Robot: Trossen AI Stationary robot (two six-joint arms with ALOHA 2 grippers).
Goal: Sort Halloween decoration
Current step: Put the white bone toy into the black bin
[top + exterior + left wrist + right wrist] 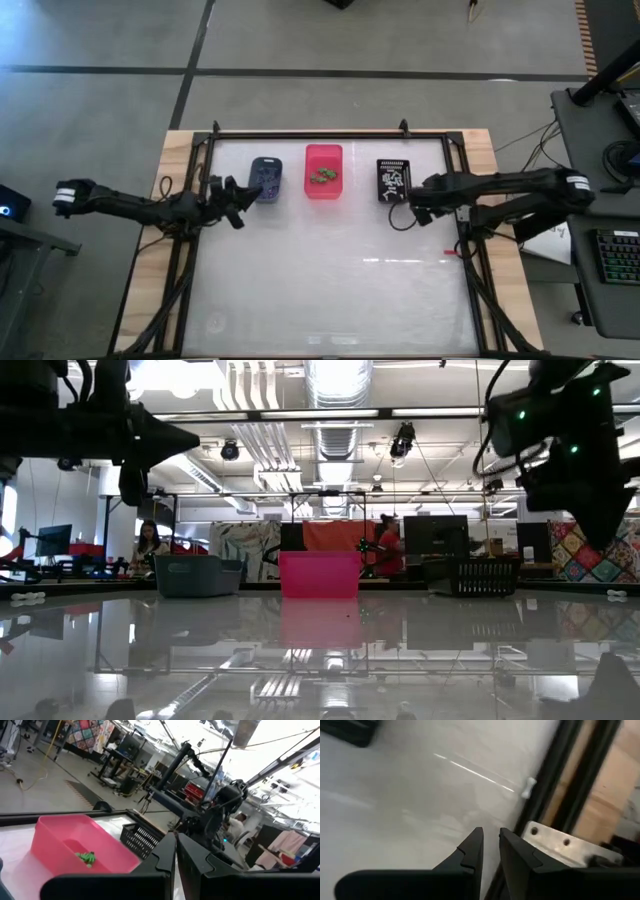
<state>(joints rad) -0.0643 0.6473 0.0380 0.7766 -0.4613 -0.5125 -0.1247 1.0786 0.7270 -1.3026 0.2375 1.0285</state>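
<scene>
Three bins stand in a row at the table's far side. The blue-grey bin [265, 180] holds purple Halloween decoration pieces, the pink bin [323, 158] green ones [87, 857], and the black bin [382, 166] white ones [394, 180]. My left gripper [243, 197] hovers shut just left of the blue-grey bin, pointing about level toward the bins [175, 837]. My right gripper [412, 206] hangs beside the black bin, pointing steeply down at bare table; its fingertips [490, 831] stand a narrow gap apart with nothing between them.
A black frame rail [555, 775] runs along the table's right edge, over wooden boards [485, 150]. A small white bone-shaped piece [528, 787] lies on the table beside that rail. The near half of the white tabletop [330, 280] is bare.
</scene>
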